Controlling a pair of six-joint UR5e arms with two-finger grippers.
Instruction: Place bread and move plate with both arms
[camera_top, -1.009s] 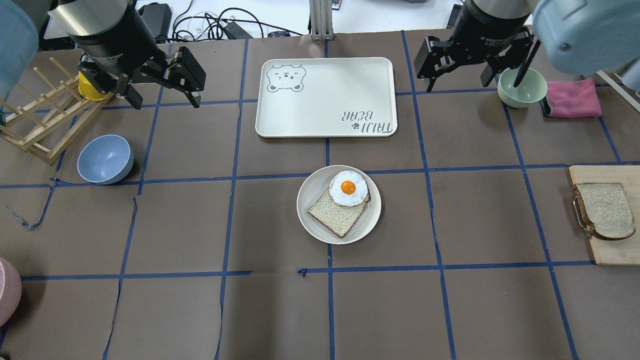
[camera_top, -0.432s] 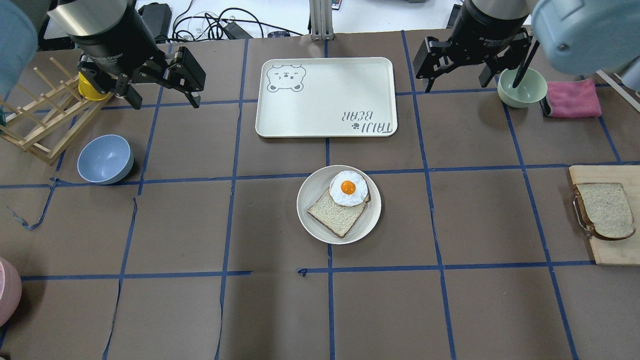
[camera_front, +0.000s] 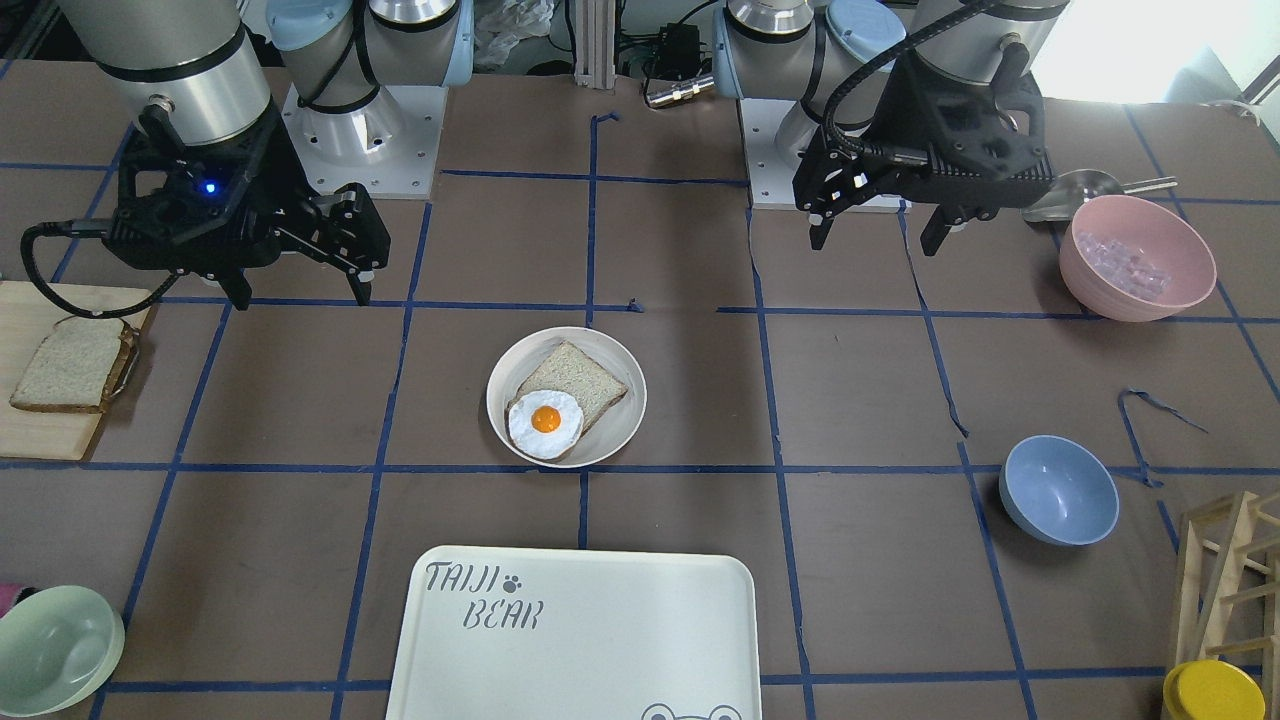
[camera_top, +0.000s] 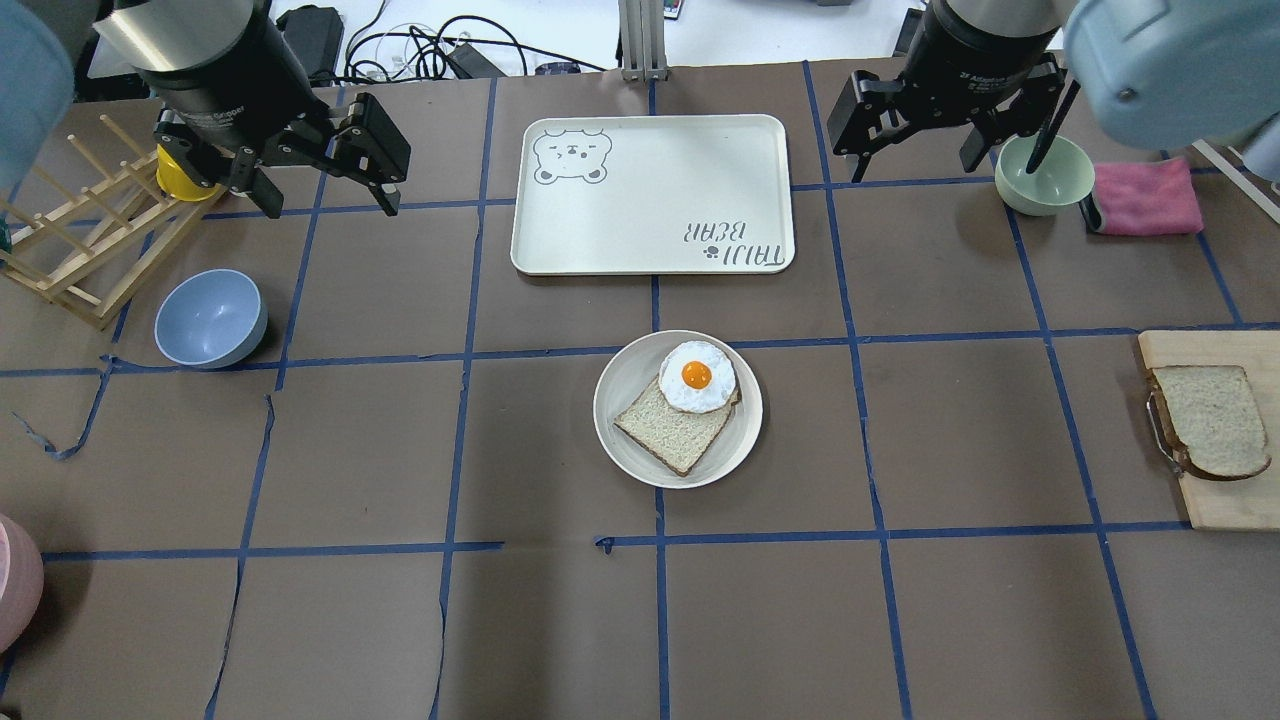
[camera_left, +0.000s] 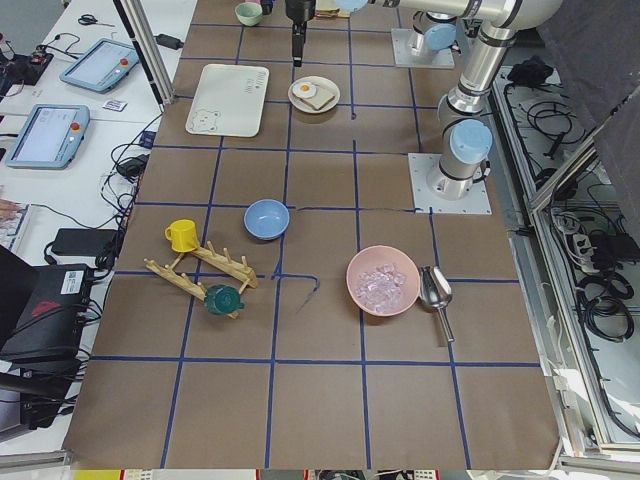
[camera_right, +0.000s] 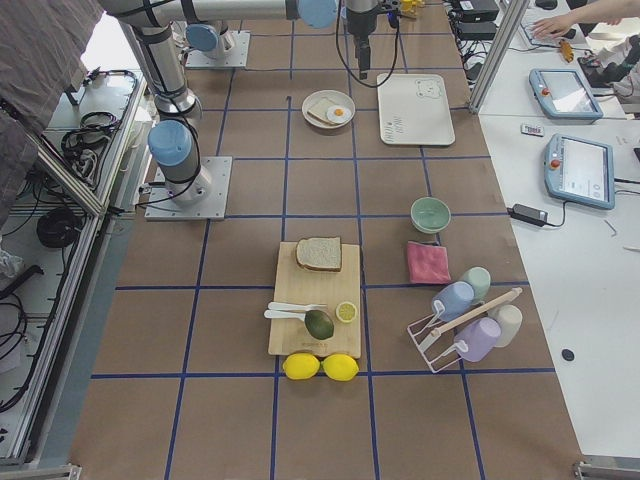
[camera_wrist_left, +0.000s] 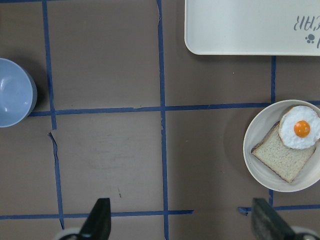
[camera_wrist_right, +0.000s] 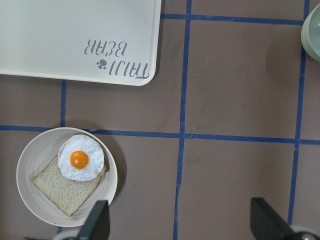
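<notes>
Opening step: the black two-finger left gripper (camera_top: 330, 205) and right gripper (camera_top: 915, 168) are held spread, empty. The pale brown-crusted bread slice (camera_top: 1210, 420) should be approached next.

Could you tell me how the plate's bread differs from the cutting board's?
The plate slice lies in the plate; the board slice on the cutting board at the robot's right. The plate slice carries the fried egg; the board slice is bare. Both pale, brown-crusted.
</notes>
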